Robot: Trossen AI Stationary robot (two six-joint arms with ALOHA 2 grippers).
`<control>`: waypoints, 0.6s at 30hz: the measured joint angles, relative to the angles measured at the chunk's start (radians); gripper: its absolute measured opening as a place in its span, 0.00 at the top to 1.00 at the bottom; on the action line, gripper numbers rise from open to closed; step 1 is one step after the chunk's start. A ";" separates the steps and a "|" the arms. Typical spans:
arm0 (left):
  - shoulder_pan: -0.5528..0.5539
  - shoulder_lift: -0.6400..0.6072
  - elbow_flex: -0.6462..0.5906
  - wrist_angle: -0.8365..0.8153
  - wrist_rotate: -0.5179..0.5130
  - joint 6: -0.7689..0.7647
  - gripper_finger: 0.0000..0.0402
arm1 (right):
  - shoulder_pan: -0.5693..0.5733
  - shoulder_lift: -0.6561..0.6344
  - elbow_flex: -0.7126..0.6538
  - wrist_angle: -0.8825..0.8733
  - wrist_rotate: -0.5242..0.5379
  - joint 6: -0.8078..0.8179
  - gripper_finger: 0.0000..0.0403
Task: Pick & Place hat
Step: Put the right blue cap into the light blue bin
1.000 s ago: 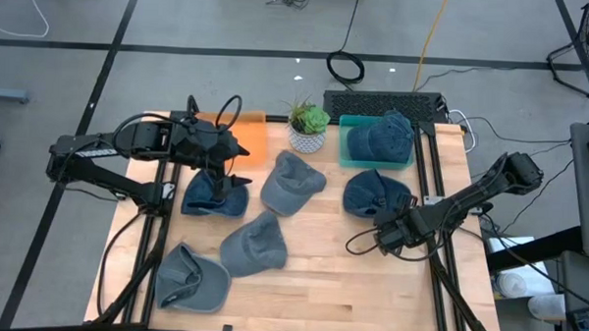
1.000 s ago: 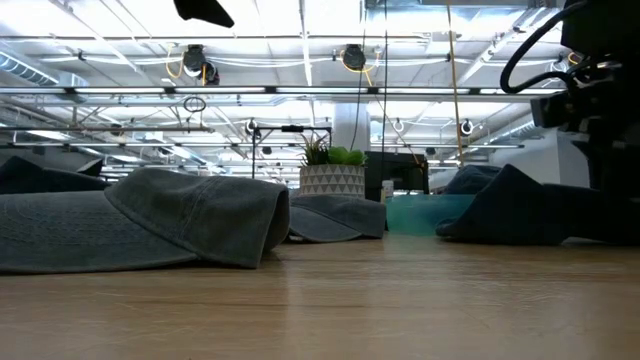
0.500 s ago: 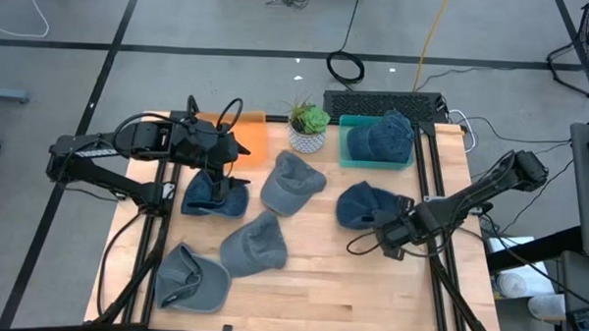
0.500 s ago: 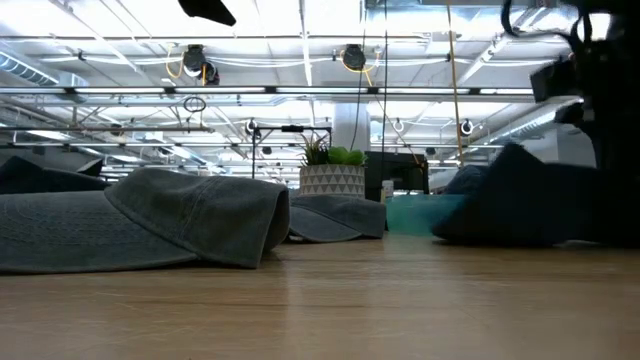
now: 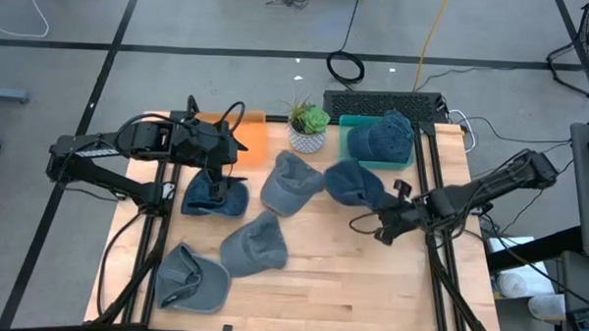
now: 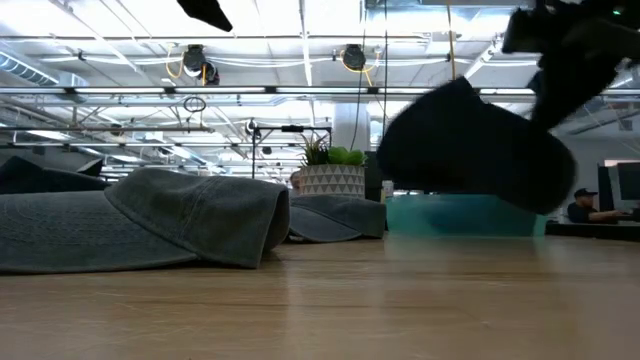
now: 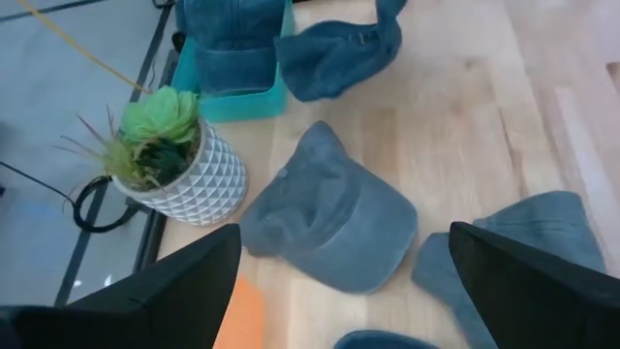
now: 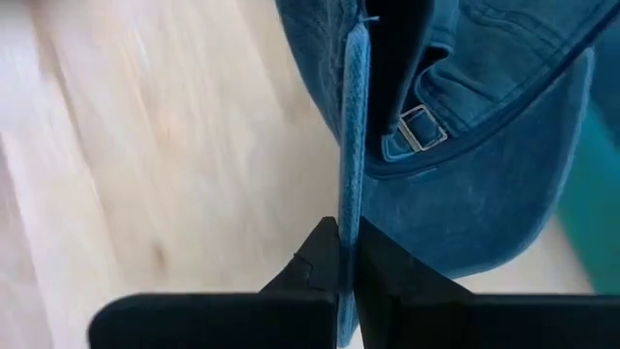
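Pale wooden planks make up the surface, which stands on a grey floor crossed by dark tape lines. Over its right half the right claw pinches the edge of a blue denim cap; in the right wrist view the two dark fingers are pressed together on the cap's rim, with the strap buckle just beyond them. The cap hangs clear of the wood, as the low view shows, and sits just in front of the teal bin, which already holds another blue cap. The left claw is over a dark blue cap near the orange bin; its fingers stand wide apart in the left wrist view. Three grey caps lie flat: one at centre, one below it, one at the near left corner. A potted plant stands between the bins. Beyond the surface, the low view shows ceiling lights and what may be a seated person at far right.
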 joint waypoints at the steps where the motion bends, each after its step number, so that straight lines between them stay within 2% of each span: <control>1: 0.000 0.000 0.000 0.000 -0.007 0.000 0.06 | -0.008 -0.006 0.000 0.038 0.013 -0.020 1.00; 10: 0.000 0.000 0.000 -0.006 -0.099 0.018 0.06 | -0.099 -0.022 0.000 0.416 0.014 -0.261 1.00; 14: 0.000 0.000 0.000 -0.029 -0.100 0.057 0.06 | -0.140 -0.039 0.000 0.570 -0.065 -0.322 1.00; 18: 0.000 0.000 0.000 -0.061 -0.100 0.129 0.06 | -0.190 -0.064 0.000 0.692 -0.218 -0.336 1.00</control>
